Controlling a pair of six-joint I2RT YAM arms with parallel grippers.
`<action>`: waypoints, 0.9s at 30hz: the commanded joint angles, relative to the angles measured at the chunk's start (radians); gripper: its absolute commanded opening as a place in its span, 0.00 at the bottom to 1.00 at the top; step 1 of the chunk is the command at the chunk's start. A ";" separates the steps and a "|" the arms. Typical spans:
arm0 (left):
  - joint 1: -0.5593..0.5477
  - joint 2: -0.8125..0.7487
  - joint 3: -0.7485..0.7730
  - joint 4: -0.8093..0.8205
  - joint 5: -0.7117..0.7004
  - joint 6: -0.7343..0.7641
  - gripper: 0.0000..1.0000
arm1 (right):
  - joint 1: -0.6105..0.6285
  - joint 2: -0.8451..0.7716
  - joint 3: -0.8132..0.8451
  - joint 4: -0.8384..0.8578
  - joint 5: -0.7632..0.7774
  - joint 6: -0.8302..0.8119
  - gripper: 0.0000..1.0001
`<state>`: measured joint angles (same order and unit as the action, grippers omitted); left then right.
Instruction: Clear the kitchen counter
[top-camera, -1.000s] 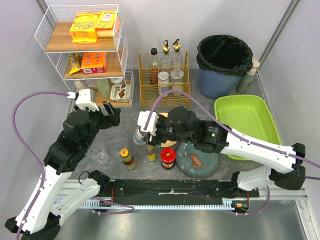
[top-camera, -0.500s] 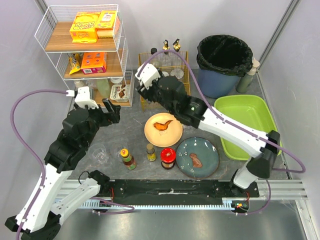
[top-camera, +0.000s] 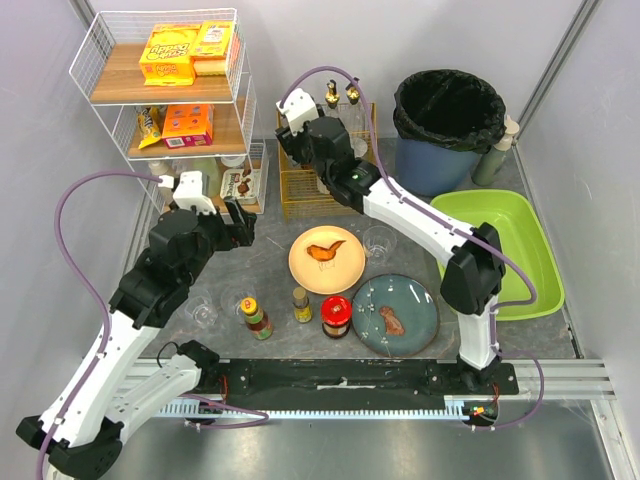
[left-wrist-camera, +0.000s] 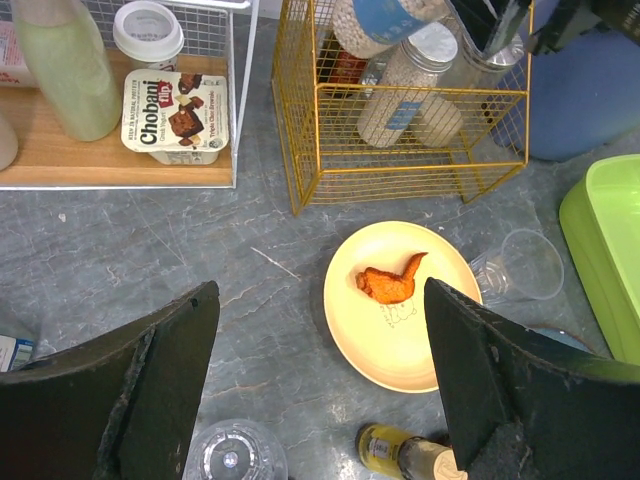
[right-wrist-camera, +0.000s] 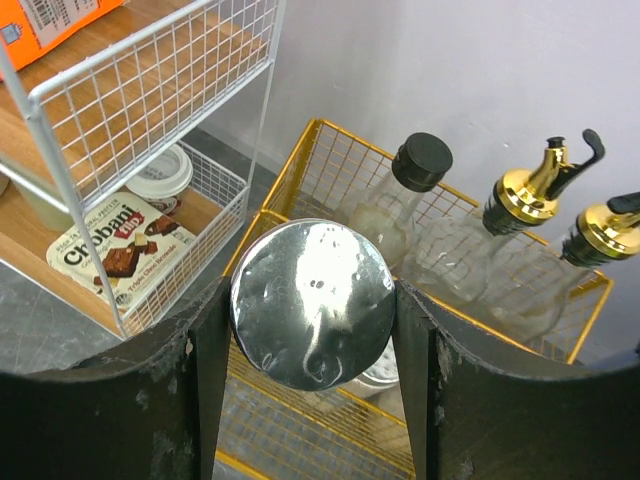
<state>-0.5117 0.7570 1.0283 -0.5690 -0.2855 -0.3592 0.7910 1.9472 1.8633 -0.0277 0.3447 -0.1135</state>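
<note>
The kitchen counter (top-camera: 262, 262) is dark grey and mottled. On it stand a yellow plate (top-camera: 326, 260) with a chicken wing (left-wrist-camera: 388, 281), a blue plate (top-camera: 394, 314) with a scrap of food, a red-lidded jar (top-camera: 336, 313), a small spice bottle (top-camera: 301, 304), a sauce bottle (top-camera: 256, 316) and three clear cups (top-camera: 203, 313) (top-camera: 378, 240). My right gripper (right-wrist-camera: 312, 300) is shut on a silver-lidded jar (right-wrist-camera: 312, 290), held above the yellow wire basket (top-camera: 325, 175). My left gripper (left-wrist-camera: 318, 300) hangs open over the counter, left of the yellow plate, with nothing between its fingers.
The basket holds several bottles and jars (right-wrist-camera: 420, 175). A white wire rack (top-camera: 170, 100) with boxes and a yoghurt pack (left-wrist-camera: 175, 110) stands at the back left. A black-lined bin (top-camera: 447, 125) and a lime-green tray (top-camera: 500, 250) are on the right.
My right arm has carried the jar back over the yellow basket. My left arm has shifted slightly right, still open.
</note>
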 joint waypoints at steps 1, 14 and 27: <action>0.004 -0.008 -0.013 0.057 -0.014 -0.001 0.88 | -0.018 0.033 0.103 0.132 -0.033 0.023 0.06; 0.004 0.001 -0.051 0.075 -0.021 0.000 0.88 | -0.035 0.124 0.143 0.065 -0.050 0.012 0.09; 0.004 0.007 -0.045 0.046 0.048 -0.015 0.90 | -0.076 0.249 0.165 0.031 -0.084 0.047 0.12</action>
<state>-0.5117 0.7605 0.9749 -0.5434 -0.2584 -0.3592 0.7422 2.1715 1.9762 -0.0399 0.2722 -0.0849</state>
